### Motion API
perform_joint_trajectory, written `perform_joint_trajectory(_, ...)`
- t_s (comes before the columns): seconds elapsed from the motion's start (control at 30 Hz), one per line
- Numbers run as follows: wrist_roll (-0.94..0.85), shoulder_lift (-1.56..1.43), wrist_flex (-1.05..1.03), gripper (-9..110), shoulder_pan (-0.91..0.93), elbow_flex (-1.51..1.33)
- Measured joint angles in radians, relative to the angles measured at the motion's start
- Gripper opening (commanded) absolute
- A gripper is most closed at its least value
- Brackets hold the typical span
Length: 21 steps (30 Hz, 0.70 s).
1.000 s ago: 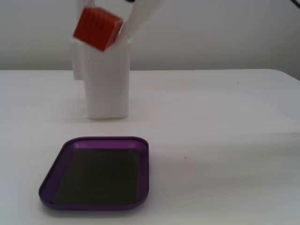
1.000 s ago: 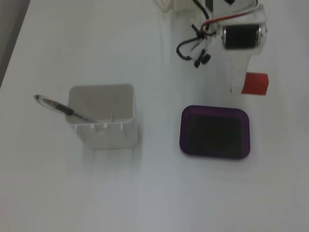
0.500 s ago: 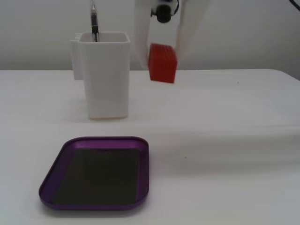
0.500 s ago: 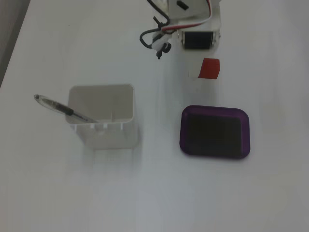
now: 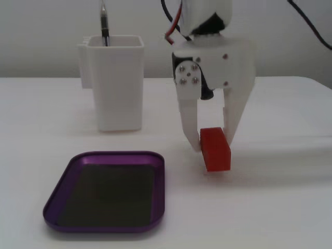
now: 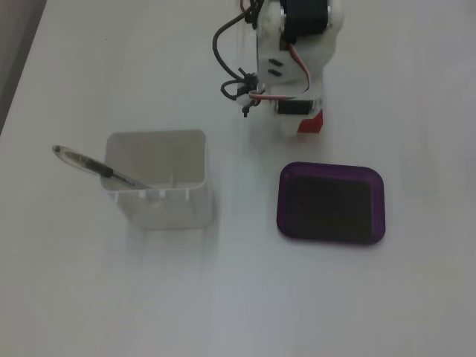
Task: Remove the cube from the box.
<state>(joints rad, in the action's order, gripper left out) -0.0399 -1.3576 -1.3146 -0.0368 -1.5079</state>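
Note:
The red cube [image 5: 215, 149] sits between the two white fingers of my gripper [image 5: 211, 143], which is shut on it. The cube is outside the purple box [image 5: 111, 155], to its right in this fixed view, low over the white table; I cannot tell whether it touches the surface. The box holds nothing and its dark bottom is bare. In the top-down fixed view the arm covers most of the gripper [image 6: 303, 123]. Only a red corner of the cube [image 6: 312, 123] shows, just beyond the far rim of the box [image 6: 331, 168].
A tall white square container [image 5: 115, 83] with a pen [image 5: 104, 23] in it stands behind the box, left of the gripper. It also shows in the top-down fixed view [image 6: 158, 182], with the pen [image 6: 97, 167] leaning out. Cables [image 6: 230, 74] hang off the arm.

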Motion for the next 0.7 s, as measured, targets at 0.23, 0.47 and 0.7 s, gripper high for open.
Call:
perform_joint_trajectory(0.23, -0.009, -0.006, 0.140, 0, 0.000, -0.101)
perform_joint_trajectory(0.47, -0.006, -0.011, 0.160, 4, 0.000, -0.103)
perform_joint_trajectory(0.7, -0.040, -0.225, 0.121, 20, 0.000, -0.104)
